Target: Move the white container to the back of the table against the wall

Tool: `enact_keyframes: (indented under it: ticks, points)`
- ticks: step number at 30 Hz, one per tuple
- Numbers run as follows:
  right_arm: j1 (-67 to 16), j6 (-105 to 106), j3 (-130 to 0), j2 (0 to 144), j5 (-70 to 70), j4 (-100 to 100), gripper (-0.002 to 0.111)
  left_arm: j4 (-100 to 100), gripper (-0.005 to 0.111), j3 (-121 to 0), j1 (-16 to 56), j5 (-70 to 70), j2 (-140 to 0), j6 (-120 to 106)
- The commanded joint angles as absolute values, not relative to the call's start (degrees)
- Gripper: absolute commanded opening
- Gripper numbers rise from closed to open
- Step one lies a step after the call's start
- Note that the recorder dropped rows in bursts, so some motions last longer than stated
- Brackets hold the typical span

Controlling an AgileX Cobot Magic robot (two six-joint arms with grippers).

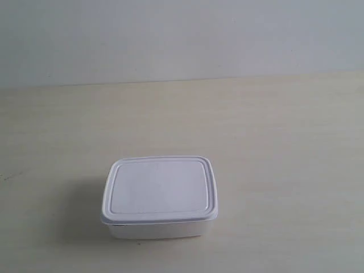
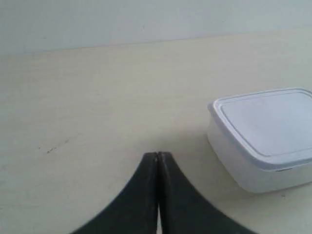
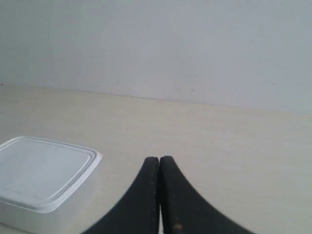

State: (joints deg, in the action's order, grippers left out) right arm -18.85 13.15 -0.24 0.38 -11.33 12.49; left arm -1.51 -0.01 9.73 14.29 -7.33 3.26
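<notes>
The white container (image 1: 160, 196) stands with its lid on near the front of the cream table (image 1: 273, 148), far from the pale wall (image 1: 182, 34). No arm shows in the exterior view. In the left wrist view the container (image 2: 265, 136) lies to one side of my left gripper (image 2: 158, 155), whose black fingertips are pressed together with nothing between them. In the right wrist view the container (image 3: 41, 183) lies beside my right gripper (image 3: 159, 159), also shut and empty. Neither gripper touches the box.
A few tiny dark specks (image 2: 51, 148) mark the tabletop near the left gripper. The table meets the wall along a straight line (image 1: 182, 81) at the back. Bare tabletop surrounds the box on all sides.
</notes>
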Motion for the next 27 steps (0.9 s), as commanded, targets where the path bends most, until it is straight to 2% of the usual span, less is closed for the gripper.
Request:
enact_keyframes:
  ticks: [1,5,9,13,20,27]
  points:
    - [-18.53,13.39,0.00,0.00,-9.41,12.80,0.000,-3.40,0.000,0.00,9.62,8.41,-7.06,5.07]
    - [-18.53,13.39,0.00,0.00,-1.53,27.89,0.000,-6.92,0.000,0.00,9.62,0.71,-7.06,13.17]
    - [-18.53,13.39,0.00,0.00,3.23,39.01,0.000,-7.05,0.000,0.00,9.62,-0.78,-7.06,16.95]
    - [-18.67,13.39,-2.06,1.47,-0.84,39.56,0.000,-7.14,0.000,-0.57,9.62,0.95,-8.69,17.71]
    - [-18.67,13.50,-17.77,19.04,-13.48,37.03,0.000,-7.38,0.000,-9.68,10.99,4.51,-22.17,20.13]
    - [-18.67,13.85,-31.53,41.66,-19.87,32.42,0.000,-8.94,0.000,-30.96,16.58,24.65,-38.10,13.94]
